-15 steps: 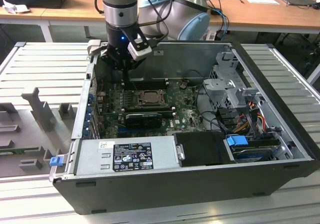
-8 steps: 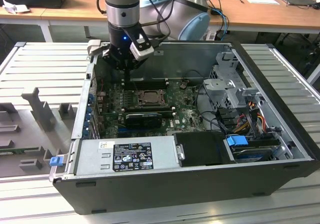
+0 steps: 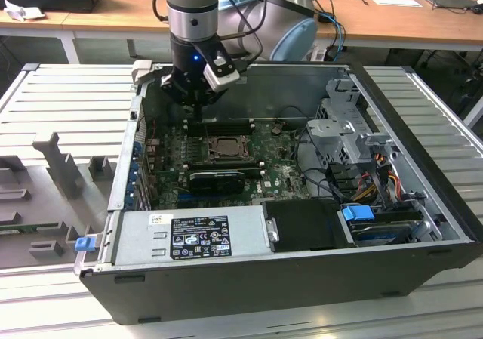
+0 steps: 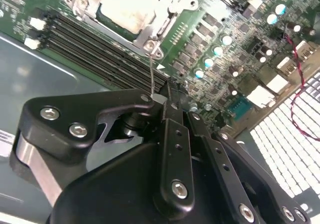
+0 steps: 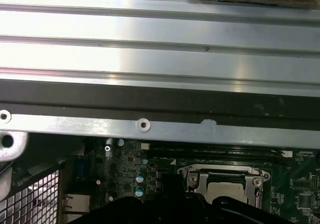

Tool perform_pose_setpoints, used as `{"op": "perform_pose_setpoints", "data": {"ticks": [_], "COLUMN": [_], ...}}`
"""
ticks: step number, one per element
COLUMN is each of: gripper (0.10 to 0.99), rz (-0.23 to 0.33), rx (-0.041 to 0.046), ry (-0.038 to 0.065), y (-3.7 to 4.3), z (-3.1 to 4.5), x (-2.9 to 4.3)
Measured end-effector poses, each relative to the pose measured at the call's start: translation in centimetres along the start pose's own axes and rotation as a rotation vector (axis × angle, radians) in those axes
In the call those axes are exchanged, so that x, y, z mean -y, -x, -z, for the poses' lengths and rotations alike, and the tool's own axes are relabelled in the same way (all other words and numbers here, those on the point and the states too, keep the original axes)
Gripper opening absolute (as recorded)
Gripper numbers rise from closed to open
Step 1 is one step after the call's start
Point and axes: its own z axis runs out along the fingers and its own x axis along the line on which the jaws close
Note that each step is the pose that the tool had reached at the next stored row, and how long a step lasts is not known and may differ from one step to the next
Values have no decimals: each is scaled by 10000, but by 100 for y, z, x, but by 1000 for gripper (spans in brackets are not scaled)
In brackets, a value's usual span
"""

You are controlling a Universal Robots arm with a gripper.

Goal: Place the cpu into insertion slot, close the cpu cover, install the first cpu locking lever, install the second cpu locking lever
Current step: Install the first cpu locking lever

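in the exterior view the arm reaches down into the open computer case [image 3: 423,226], near the wall on the far side from the power supply [image 3: 189,233], with the gripper [image 3: 198,111] low over the motherboard [image 3: 279,174]. the insertion slot [image 3: 224,147] lies just beside it, between the gripper and the long black card [image 3: 217,179]. in the second wrist view the cpu [image 4: 125,4] sits in the slot, pale face up, and the cpu cover [image 4: 142,34] lies flat around it, so the chip shows through the square window. a thin wire locking lever [image 4: 151,72] runs from the corner of the socket, over the memory slots [image 4: 90,47], to the gripper's tips. the fingers [image 4: 172,124] are drawn narrow and pinch the lever's flattened end between them. in the first wrist view the covered socket shows below the case's metal edge [image 5: 150,126]. a red wire [image 4: 300,79] loops over the board well apart from the socket.
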Motion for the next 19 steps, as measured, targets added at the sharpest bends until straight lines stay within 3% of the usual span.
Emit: {"op": "perform_pose_setpoints", "data": {"ticks": [6,17,19], "gripper": [106,106,106], "rz": [0,1,-1], "rx": [-1,0,-5], "ry": [-11,-12,36], "y": [176,405,436], "z": [-10,-29,-45], "x": [9,20,23]}}
